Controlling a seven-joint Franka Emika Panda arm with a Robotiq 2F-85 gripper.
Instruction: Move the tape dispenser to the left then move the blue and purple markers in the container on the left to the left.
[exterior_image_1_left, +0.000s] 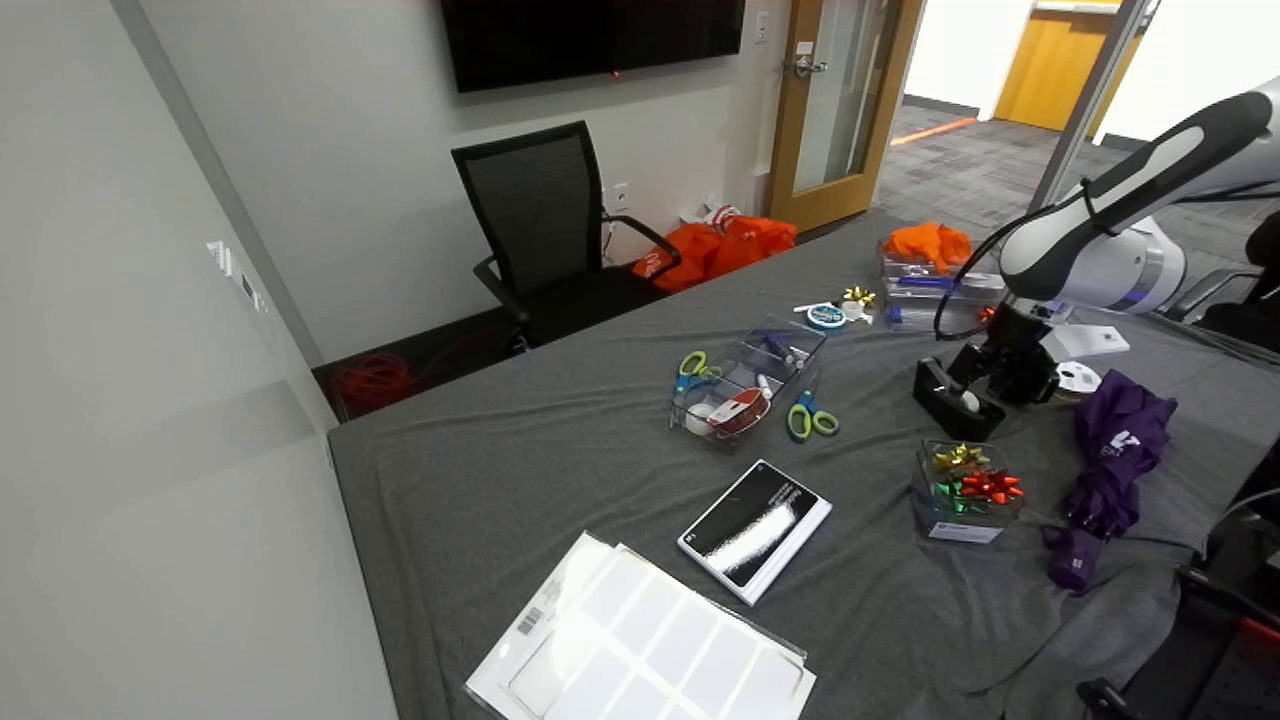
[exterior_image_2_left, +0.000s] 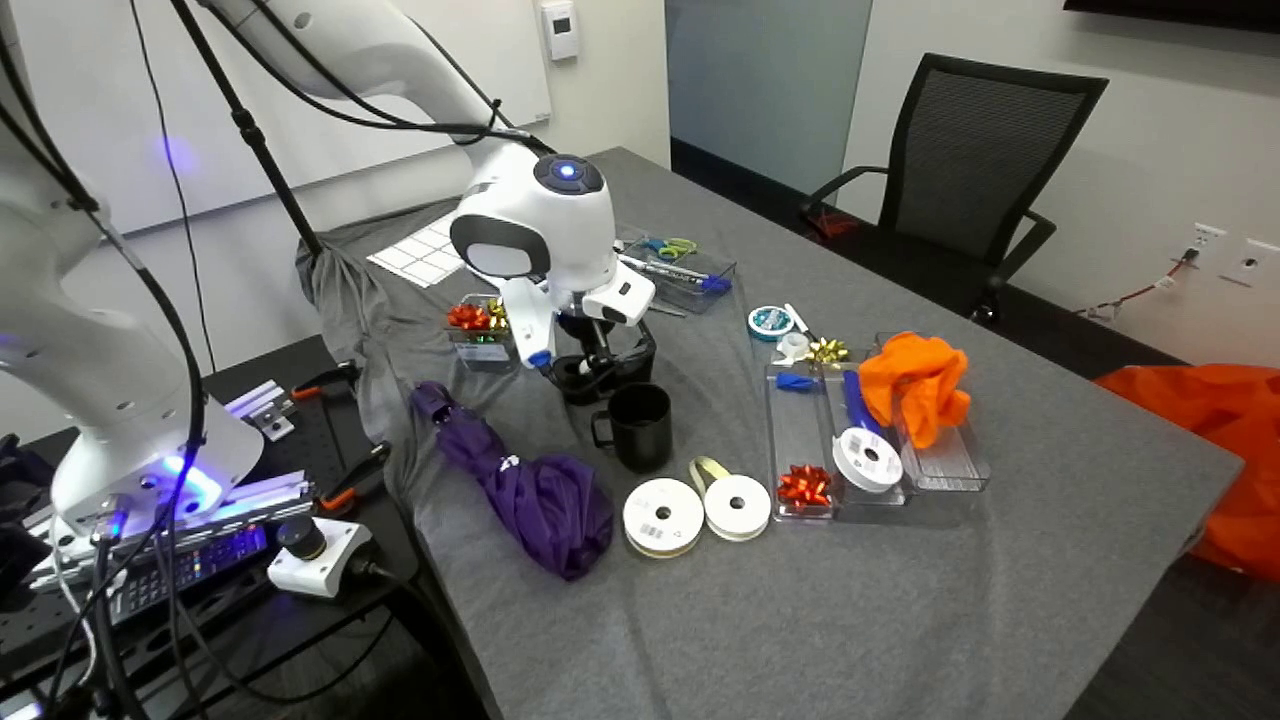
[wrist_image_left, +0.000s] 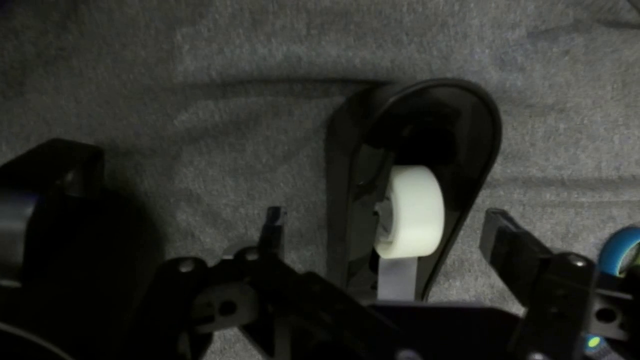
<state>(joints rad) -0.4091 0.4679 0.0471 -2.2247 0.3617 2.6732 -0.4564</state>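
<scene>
Spread wide and holding nothing, a robot's claw straddles a black tape dispenser on a gray tablecloth, its 2 fingers on opposite sides, bare cloth showing in both gaps of the wrist view. The step in hand looks to be the grasp. The finger on that view's right is the nearer to the dispenser, so a good hold probably calls for centering, then lowering until the pads meet the side walls rather than the white tape roll. The body tapers, so a gentle, even squeeze may keep it from twisting. A black mug and a box of bows stand near it, so a slight lift before heading left seems safer than a drag. Farther out, a clear divided tray holds markers, likely the next targets.

Hidden in the wrist view: the dispenser's nearer end, behind the claw. How deep the fingertips reach is hard to judge. A dark object, cut off at that view's left edge, may be the mug. Among the markers, blue caps show; purple cannot be confirmed.
</scene>
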